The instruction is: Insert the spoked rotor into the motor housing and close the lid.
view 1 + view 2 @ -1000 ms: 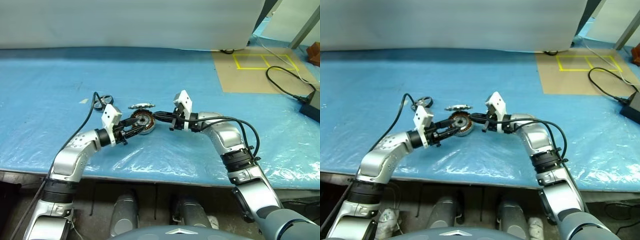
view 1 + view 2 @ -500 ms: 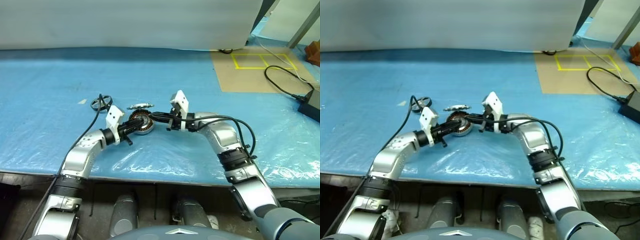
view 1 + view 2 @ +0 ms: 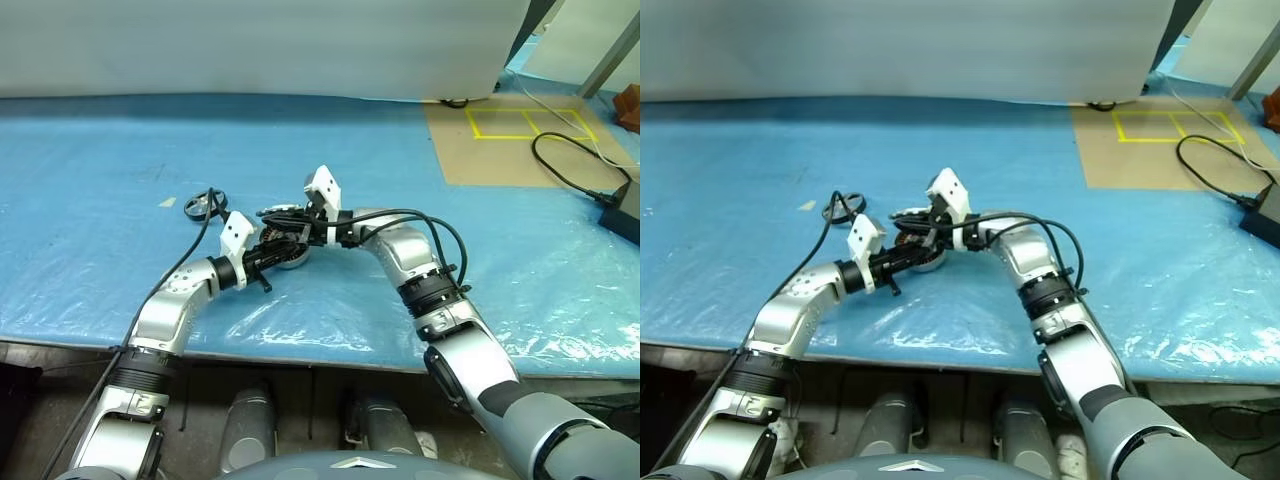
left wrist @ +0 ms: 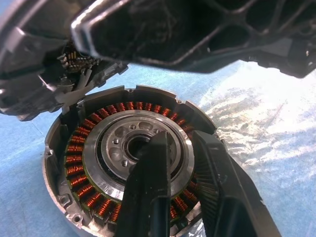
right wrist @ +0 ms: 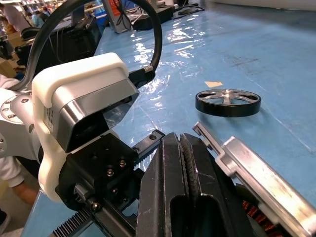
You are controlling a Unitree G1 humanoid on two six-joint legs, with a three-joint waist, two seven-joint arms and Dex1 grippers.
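Note:
The motor housing stands open on the blue sheet, its copper coil ring and silver hub showing. My left gripper is shut on its near wall, one finger inside over the coils and the other outside. My right gripper is shut and empty. It reaches in from the right, low over the housing, beside the edge of the lid. The silver lid sits just behind the housing. The spoked rotor lies flat farther back on the left, apart from both grippers.
A black cable from my left arm loops up beside the rotor. At the back right, a brown board carries a yellow taped rectangle, with a black cable and adapter nearby. The table's front edge runs close below my arms.
My right gripper has swung left and now hangs over the housing next to the lid. The left gripper's jaws have narrowed onto the housing wall; that arm has hardly moved.

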